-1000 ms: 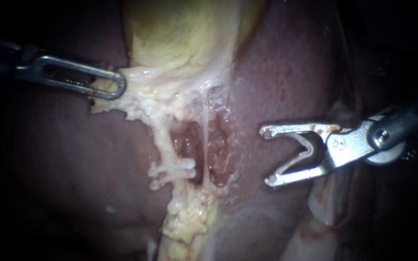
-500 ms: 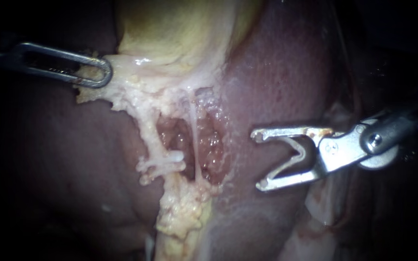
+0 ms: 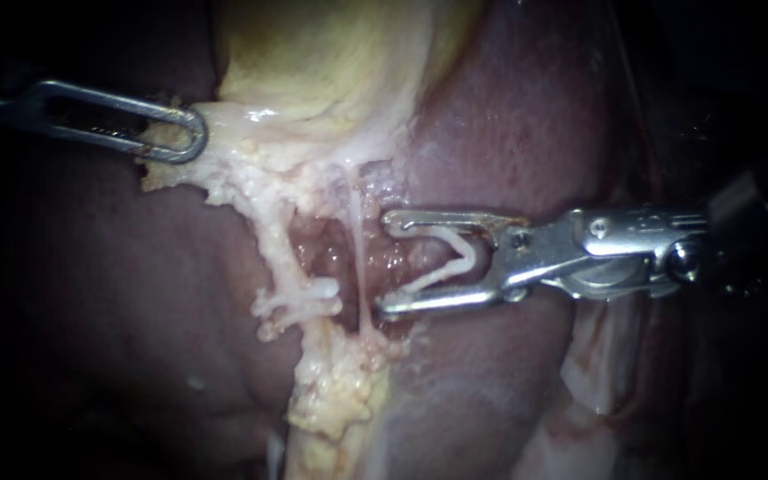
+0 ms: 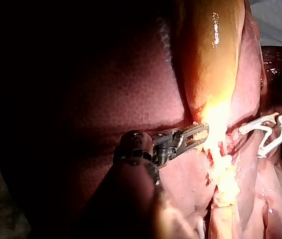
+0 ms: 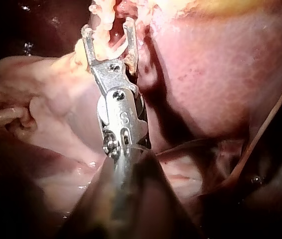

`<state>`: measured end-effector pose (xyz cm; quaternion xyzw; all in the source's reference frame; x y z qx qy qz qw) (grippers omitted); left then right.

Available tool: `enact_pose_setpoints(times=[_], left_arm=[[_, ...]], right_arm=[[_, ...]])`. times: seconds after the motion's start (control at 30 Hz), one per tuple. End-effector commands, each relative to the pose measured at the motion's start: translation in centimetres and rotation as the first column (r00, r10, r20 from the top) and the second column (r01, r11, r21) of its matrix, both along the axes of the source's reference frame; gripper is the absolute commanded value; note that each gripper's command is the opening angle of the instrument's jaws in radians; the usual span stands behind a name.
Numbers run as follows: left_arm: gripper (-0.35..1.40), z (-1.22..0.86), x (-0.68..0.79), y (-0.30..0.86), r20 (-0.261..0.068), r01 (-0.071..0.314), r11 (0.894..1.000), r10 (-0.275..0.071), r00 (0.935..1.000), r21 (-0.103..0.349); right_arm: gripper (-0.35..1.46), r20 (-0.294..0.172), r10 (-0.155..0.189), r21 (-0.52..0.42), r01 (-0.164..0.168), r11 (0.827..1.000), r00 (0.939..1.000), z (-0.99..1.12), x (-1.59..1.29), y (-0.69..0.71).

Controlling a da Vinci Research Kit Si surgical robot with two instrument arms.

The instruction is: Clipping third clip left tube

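Right instrument [image 3: 386, 264] has come in from the right since half a second ago; its tips now sit just beside the dissected pocket. Left instrument and tissue unchanged.

Left tube [image 3: 279, 253]: thick pale strand running down from the gallbladder's neck to the fatty stump below. White clips [image 3: 308, 295] already cross its lower part; exact count unclear. No new clip on it yet.

A thin strand [image 3: 356, 240] stands between the left tube and the right instrument's tips, close to them.

Right instrument's jaws are spread wide, gripping a loaded clip [image 3: 451, 262] that is not yet squeezed closed.

Left instrument [image 3: 184, 133] is clamped on fatty tissue [image 3: 224, 178] under the gallbladder [image 3: 313, 62], pulling it aside; the tube looks taut. Liver [image 3: 526, 133] lies behind.

Judgement: approach nearly complete. Left to do: get the jaws around the left tube, clear of the thin strand, then close the clip.
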<state>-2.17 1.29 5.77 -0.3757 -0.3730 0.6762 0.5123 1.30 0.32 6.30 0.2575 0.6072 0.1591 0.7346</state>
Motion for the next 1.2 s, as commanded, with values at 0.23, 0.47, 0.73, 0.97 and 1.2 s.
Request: enact_pose_setpoints(times=[0.23,0.47,0.73,0.97,1.2], left_arm=[[-0.35,0.0,-0.01,0.0,-0.001,0.0,1.0,0.0,1.0,-0.001],[-0.35,0.01,-0.01,0.0,-0.001,0.0,1.0,0.0,1.0,-0.001],[-0.35,0.02,-0.01,-0.01,-0.001,0.0,1.0,0.0,1.0,-0.002],[-0.35,0.03,-0.01,-0.02,-0.001,0.0,1.0,0.0,1.0,-0.002],[-0.35,0.04,-0.01,-0.03,-0.002,0.0,1.0,0.0,1.0,-0.003]], right_arm=[[0.5,-0.03,0.003,0.061,-0.002,0.998,0.9995,0.17,0.19,0.03],[0.49,-0.025,-0.001,0.105,0.003,0.994,0.9997,0.44,0.29,-0.03],[0.49,-0.019,0.002,0.112,0.0,0.994,0.9998,0.7,0.3,-0.02],[0.49,-0.029,-0.01,0.114,0.013,0.993,0.9995,0.78,0.39,0.02],[0.49,-0.057,-0.047,0.11,0.053,0.993,0.9973,0.83,0.57,-0.01]])
